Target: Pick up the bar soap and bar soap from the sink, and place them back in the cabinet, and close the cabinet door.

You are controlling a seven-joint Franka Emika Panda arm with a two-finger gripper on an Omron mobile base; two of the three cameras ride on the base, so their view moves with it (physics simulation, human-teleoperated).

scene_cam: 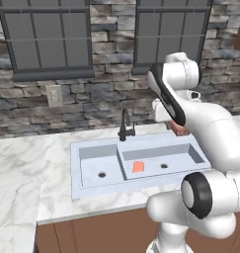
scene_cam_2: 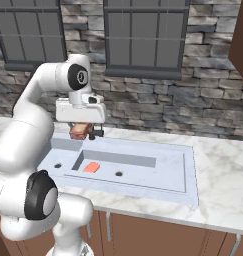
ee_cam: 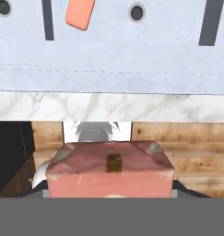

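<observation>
Above the sink (scene_cam_2: 190, 172), mid-left of the right base view, the gripper (scene_cam_2: 82, 133) hangs partway open w/ the tan-brown bar soap (scene_cam_2: 79, 130) clamped between its jaws; same block sits center-right in the left base view (scene_cam: 180, 129), lifted clear of the basin. The orange bar soap (scene_cam: 139, 167) lies flat on the basin floor, near a drain, untouched.

Progress, as I judge it: roughly a quarter in. One soap is in hand but not stowed, other still in the sink, door closing not begun. The cabinet is a reddish-brown edge at upper right of the right base view (scene_cam_2: 240, 42); can't tell its door state from here.

Around: black faucet (scene_cam: 125, 125) behind the sink, marble counter (scene_cam: 22, 168), stone wall w/ two dark windows (scene_cam: 47, 37). Faucet stands close to the gripper, so a swing to the cabinet needs care to clear it; robot's own arm blocks part of both base views.
</observation>
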